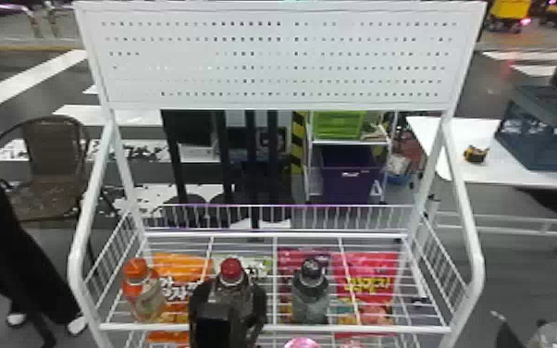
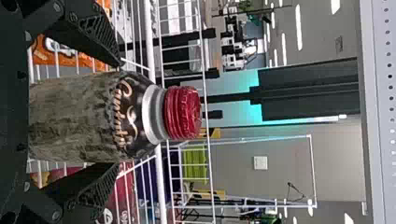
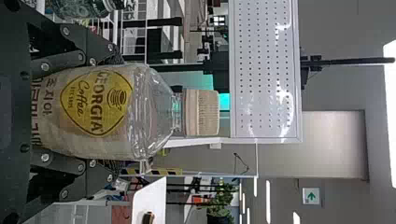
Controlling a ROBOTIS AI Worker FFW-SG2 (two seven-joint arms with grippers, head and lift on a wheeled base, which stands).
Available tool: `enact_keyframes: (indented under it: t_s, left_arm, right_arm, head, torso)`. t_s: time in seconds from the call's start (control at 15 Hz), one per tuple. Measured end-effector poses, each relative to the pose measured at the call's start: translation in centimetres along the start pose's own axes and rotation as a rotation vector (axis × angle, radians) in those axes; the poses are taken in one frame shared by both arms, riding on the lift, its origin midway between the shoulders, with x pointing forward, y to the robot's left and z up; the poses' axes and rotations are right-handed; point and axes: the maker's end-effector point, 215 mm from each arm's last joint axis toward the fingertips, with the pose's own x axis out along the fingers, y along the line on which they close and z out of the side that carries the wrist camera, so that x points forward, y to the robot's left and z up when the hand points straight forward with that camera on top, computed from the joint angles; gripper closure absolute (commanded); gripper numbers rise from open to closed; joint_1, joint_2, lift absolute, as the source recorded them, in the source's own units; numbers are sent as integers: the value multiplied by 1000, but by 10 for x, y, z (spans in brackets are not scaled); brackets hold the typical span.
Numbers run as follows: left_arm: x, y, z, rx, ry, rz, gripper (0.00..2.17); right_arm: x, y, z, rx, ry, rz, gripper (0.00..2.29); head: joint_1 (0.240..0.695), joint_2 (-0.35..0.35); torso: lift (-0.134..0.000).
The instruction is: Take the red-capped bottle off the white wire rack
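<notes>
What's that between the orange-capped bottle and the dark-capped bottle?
In the head view, the red-capped bottle is between the orange-capped bottle and the dark-capped bottle, with the left gripper around it. Colourful bags show there too.

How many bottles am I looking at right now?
4: the orange-capped bottle and dark-capped bottle on the rack, the red-capped bottle between them at the left hand, and the tan-capped bottle in the right hand. More may be hidden below.

The wire rack (image 1: pixel 384 329) holds an orange-capped bottle (image 1: pixel 145 298), a black-capped bottle (image 1: pixel 310 295) and packets (image 1: pixel 374 264).
</notes>
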Motion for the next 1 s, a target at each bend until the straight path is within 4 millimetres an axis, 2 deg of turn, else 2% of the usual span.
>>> enact_keyframes:
  t_s: [0.07, 0.33, 0.6, 0.8, 1.0]
  left_arm:
    - [1, -1, 1, -10, 1, -3, 2118]
    - [-11, -1, 20, -53, -20, -4, 2118]
    - [-48, 5, 63, -72, -52, -7, 2115]
    - [-87, 25, 98, -42, -54, 8, 2115]
    - [-122, 61, 123, -20, -81, 45, 2078]
  right_arm:
    - [-1, -1, 0, 0, -1, -1, 1426]
    - [-1, 0, 1, 4, -5, -3, 1430]
    - [0, 2, 5, 7, -14, 0, 1430]
    - [0, 4, 6, 9, -15, 1, 1430]
    - [-1, 4, 7, 8, -15, 2, 1430]
  head:
    - [499, 0]
    - [499, 0]
    - [499, 0]
    - [499, 0]
    - [499, 0]
  torso:
    - [0]
    - [0]
    - [0]
    - [0]
    - [0]
